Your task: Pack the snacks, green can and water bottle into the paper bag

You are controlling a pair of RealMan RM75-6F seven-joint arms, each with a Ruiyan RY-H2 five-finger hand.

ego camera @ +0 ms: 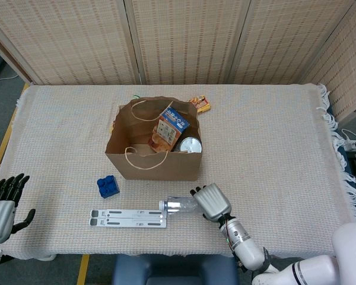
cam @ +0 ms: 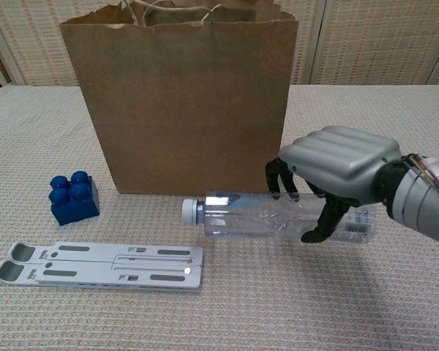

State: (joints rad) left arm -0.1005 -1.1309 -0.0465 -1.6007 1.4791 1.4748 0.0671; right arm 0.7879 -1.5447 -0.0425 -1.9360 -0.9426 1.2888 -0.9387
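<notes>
A brown paper bag stands open mid-table. Inside it lean an orange-and-blue snack box and a can, of which only the silver top shows. A clear water bottle is on its side in front of the bag, cap to the left. My right hand arches over its right half, fingers on the far side and thumb on the near side, holding it just above the cloth. My left hand hangs open at the table's front left corner.
A small orange snack packet lies behind the bag. A blue toy brick sits at the bag's front left. A flat grey folding stand lies just left of the bottle's cap.
</notes>
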